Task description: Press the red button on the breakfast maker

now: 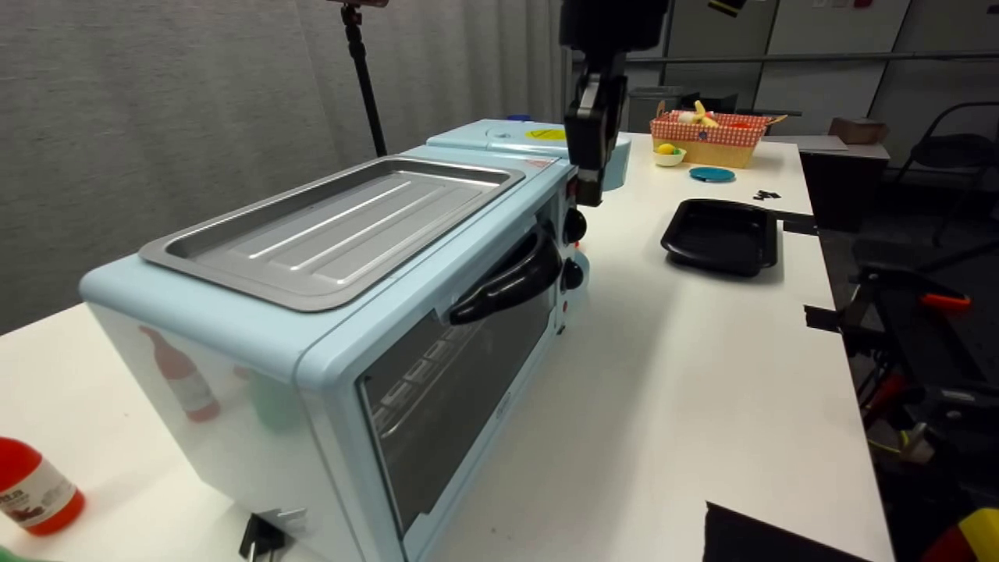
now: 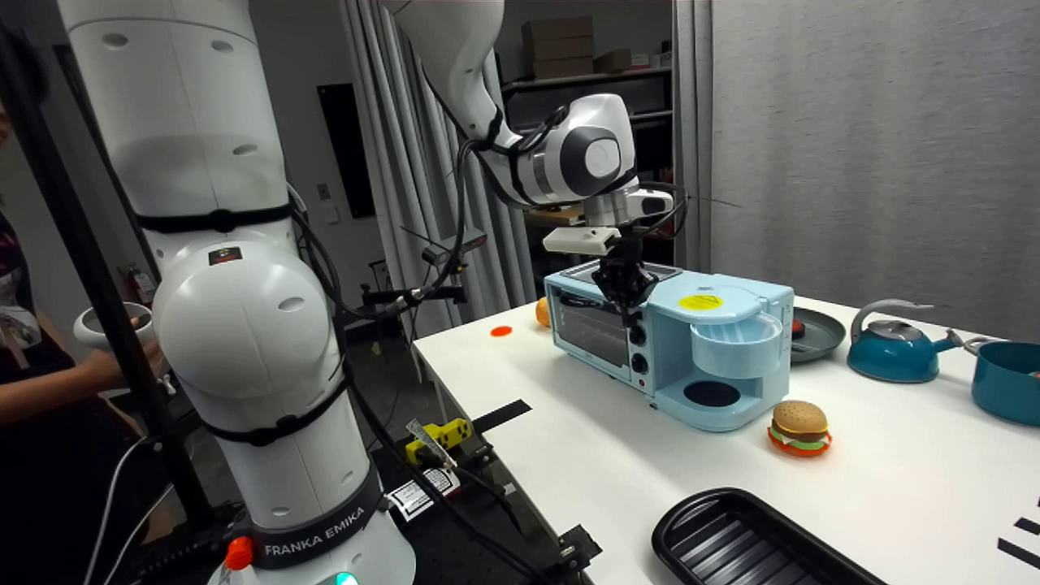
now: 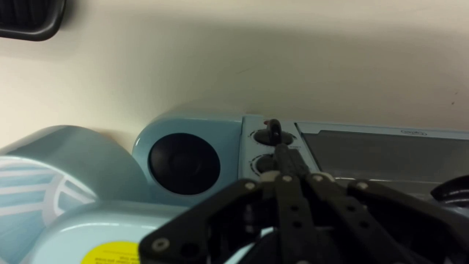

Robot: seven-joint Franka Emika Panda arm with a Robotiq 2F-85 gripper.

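Observation:
The breakfast maker [image 1: 320, 336] is a pale-blue box with a grey griddle top, glass door and black handle. It also shows in an exterior view [image 2: 674, 357] and the wrist view [image 3: 227, 157]. A red button [image 1: 572, 187] shows partly at the top of its control panel, above two black knobs; in the wrist view the gripper hides it. A small red light [image 3: 266, 121] sits below the lower knob. My gripper [image 1: 591, 197] is shut and empty, pointing down at the panel front by the upper knob; its fingertips [image 3: 288, 149] lie together. I cannot tell whether they touch the button.
The black handle [image 1: 507, 285] juts out beside the gripper. A black tray [image 1: 722, 234] lies on the white table [image 1: 663, 406]. A toy burger [image 2: 799, 426], a blue kettle [image 2: 894, 349] and a blue pot [image 2: 1007, 382] stand past the appliance. A basket [image 1: 710, 140] stands farther off.

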